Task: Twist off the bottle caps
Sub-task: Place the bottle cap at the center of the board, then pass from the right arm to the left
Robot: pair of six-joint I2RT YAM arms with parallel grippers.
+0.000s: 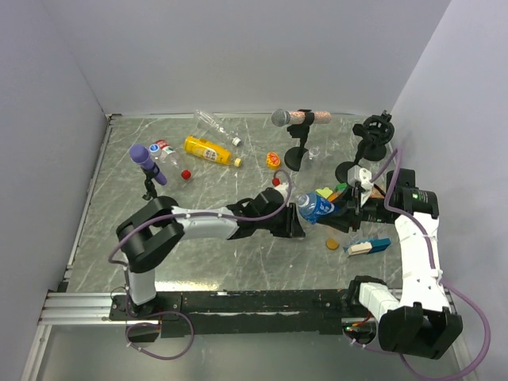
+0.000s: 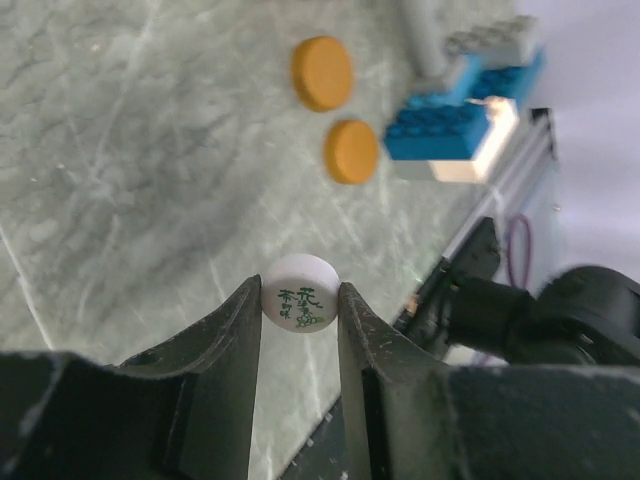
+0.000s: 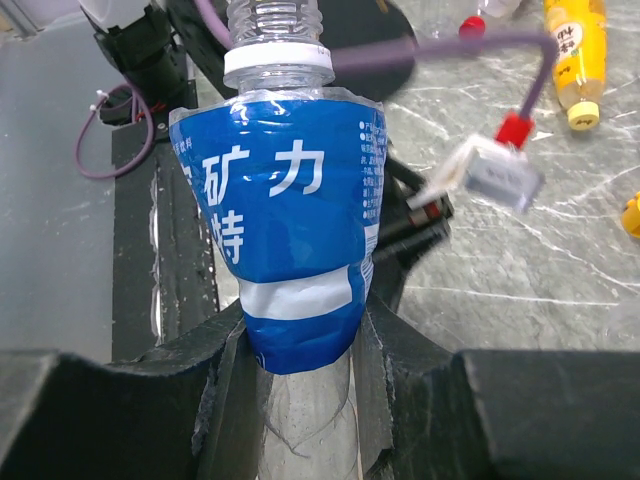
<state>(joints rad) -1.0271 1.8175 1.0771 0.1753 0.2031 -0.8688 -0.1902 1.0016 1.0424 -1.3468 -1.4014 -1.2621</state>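
A white bottle cap with green print is pinched between the fingertips of my left gripper, which is shut on it above the table. My right gripper is shut on a clear bottle with a blue label; its threaded neck is bare above a white ring. In the top view the left gripper sits just left of that bottle, with the right gripper on its other side. Two orange-brown caps lie on the table below.
A yellow bottle, a clear bottle and a red-labelled bottle lie at the back left, with a red cap nearby. A purple-headed microphone and a grey-headed one stand there. A blue block lies near the right arm.
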